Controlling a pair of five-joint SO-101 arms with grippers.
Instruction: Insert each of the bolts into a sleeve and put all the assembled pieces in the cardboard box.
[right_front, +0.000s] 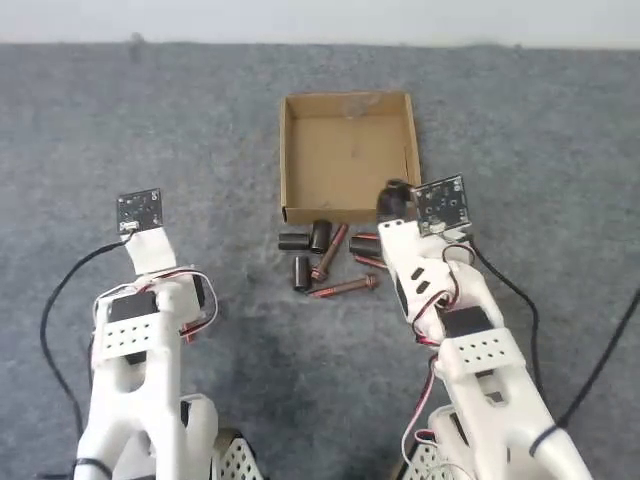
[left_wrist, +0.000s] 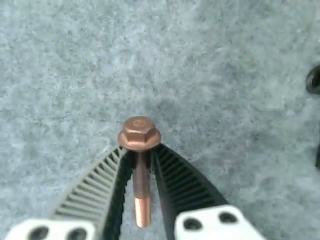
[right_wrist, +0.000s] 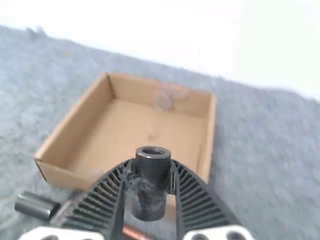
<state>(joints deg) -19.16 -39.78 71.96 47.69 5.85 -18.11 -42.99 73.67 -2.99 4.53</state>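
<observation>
In the left wrist view my left gripper (left_wrist: 140, 152) is shut on a copper bolt (left_wrist: 139, 134), its hex head just past the fingertips and its shank running back between the fingers. My right gripper (right_wrist: 151, 172) is shut on a black sleeve (right_wrist: 149, 186), held upright with its bore open. It hangs over the near edge of the cardboard box (right_wrist: 150, 125). From above, that sleeve (right_front: 396, 198) sits at the box's (right_front: 348, 150) front right corner. The left arm (right_front: 145, 300) stands well left of the box.
Loose black sleeves (right_front: 294, 241) and copper bolts (right_front: 343, 287) lie in a cluster on the grey carpet just in front of the box. One sleeve (right_wrist: 32, 205) lies beside the right gripper. A pale wall edges the carpet beyond the box.
</observation>
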